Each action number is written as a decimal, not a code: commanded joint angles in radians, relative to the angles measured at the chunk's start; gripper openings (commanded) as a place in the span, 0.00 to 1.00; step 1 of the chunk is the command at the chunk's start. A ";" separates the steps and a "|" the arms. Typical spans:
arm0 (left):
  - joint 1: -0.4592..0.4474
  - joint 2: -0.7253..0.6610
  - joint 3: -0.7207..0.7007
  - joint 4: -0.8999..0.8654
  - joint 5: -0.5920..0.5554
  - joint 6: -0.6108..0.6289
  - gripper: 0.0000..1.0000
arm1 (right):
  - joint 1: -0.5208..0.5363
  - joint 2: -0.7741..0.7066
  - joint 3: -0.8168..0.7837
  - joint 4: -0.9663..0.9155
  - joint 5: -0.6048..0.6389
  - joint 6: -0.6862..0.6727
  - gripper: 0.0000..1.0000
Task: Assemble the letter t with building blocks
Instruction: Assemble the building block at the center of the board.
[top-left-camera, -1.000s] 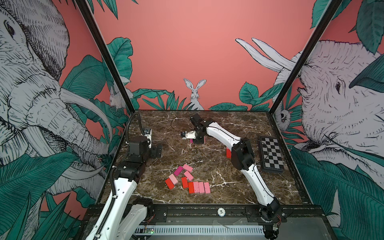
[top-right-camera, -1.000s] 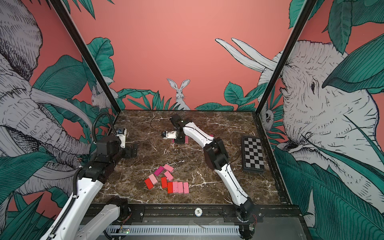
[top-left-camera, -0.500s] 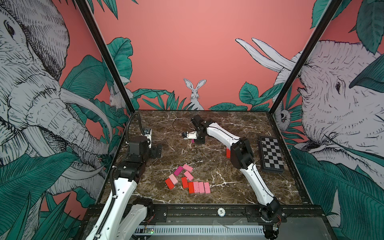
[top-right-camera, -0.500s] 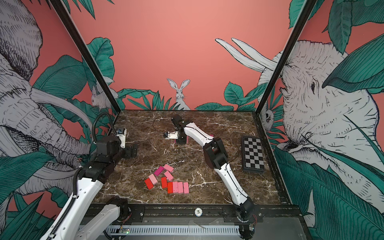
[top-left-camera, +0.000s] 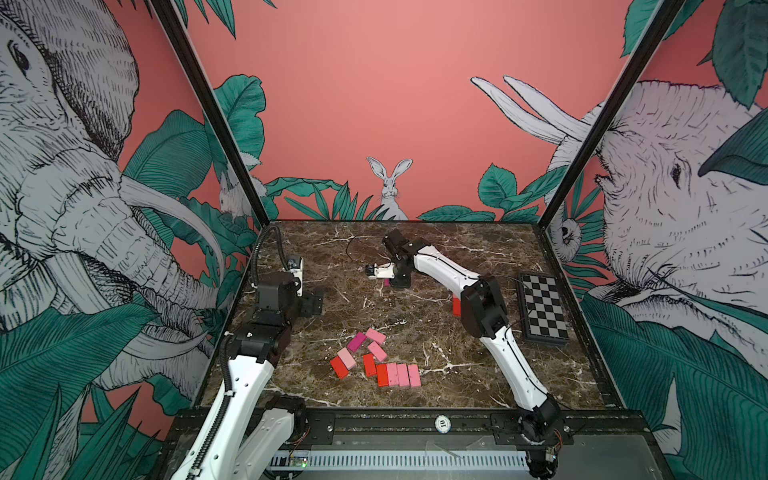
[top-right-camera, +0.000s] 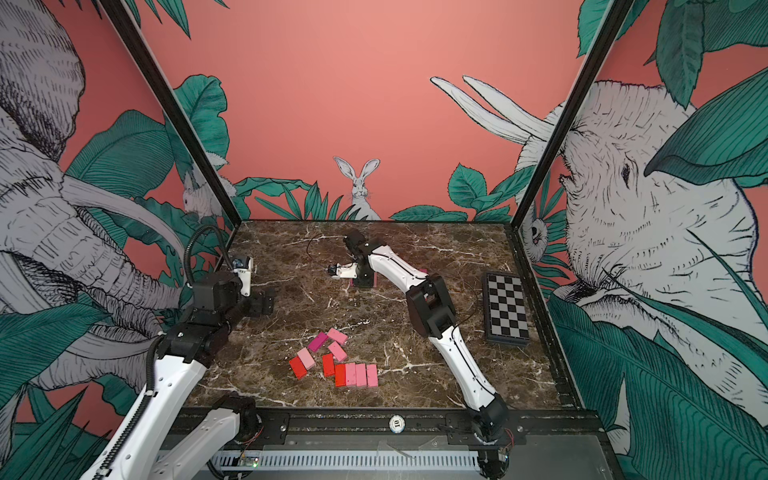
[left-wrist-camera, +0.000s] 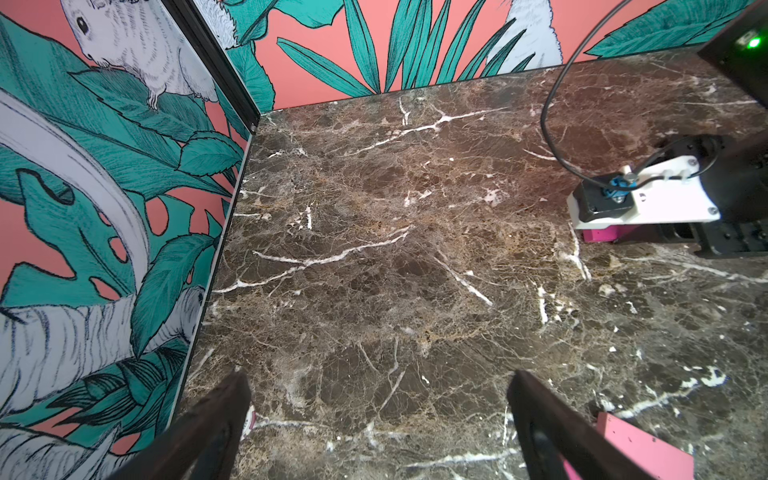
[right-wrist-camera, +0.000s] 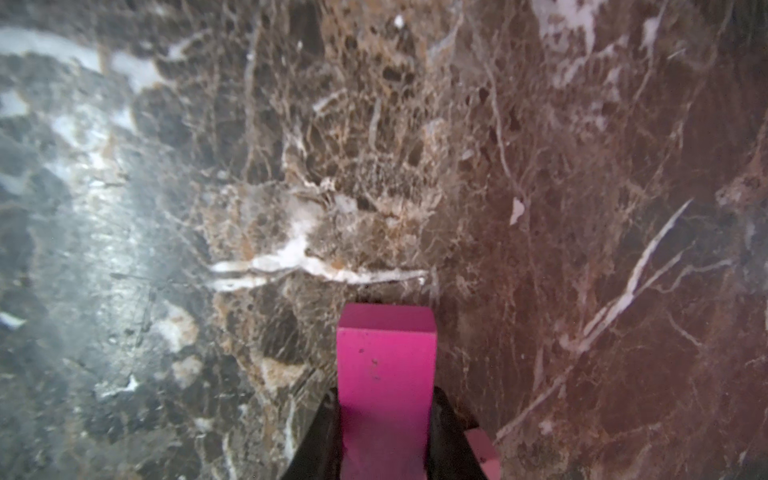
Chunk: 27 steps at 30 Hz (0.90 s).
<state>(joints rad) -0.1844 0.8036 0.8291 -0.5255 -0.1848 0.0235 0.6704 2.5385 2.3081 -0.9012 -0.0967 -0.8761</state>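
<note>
My right gripper (top-left-camera: 398, 279) reaches over the far middle of the marble table, shut on a magenta building block (right-wrist-camera: 386, 365) that is held flat at or just above the surface. A pale pink block (right-wrist-camera: 482, 453) lies beside it. Several red, pink and magenta building blocks (top-left-camera: 374, 361) lie near the front centre in both top views; a red one and three pink ones stand side by side in a row (top-right-camera: 356, 375). One red block (top-left-camera: 456, 306) peeks from behind the right elbow. My left gripper (left-wrist-camera: 379, 376) is open over bare marble at the left, with a pink block (left-wrist-camera: 648, 449) beside one finger.
A black-and-white checkerboard plate (top-left-camera: 542, 307) lies at the right edge of the table. The enclosure's walls close in the left, far and right sides. A black cable (left-wrist-camera: 548, 104) loops off the right wrist camera.
The right arm has shifted very slightly with the magenta block still in its grip. The left arm and the blocks on the table have not moved.
</note>
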 joint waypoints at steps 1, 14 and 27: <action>0.002 -0.014 -0.013 0.009 -0.011 0.009 0.99 | -0.006 0.019 -0.013 0.006 0.010 -0.010 0.15; 0.002 -0.014 -0.013 0.008 -0.014 0.011 0.99 | -0.008 0.020 -0.027 0.008 0.006 -0.012 0.17; 0.003 -0.014 -0.013 0.007 -0.013 0.010 0.99 | -0.008 0.019 -0.030 -0.017 -0.007 -0.004 0.21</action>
<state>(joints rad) -0.1844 0.8036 0.8291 -0.5255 -0.1925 0.0238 0.6682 2.5389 2.3013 -0.8890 -0.0898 -0.8829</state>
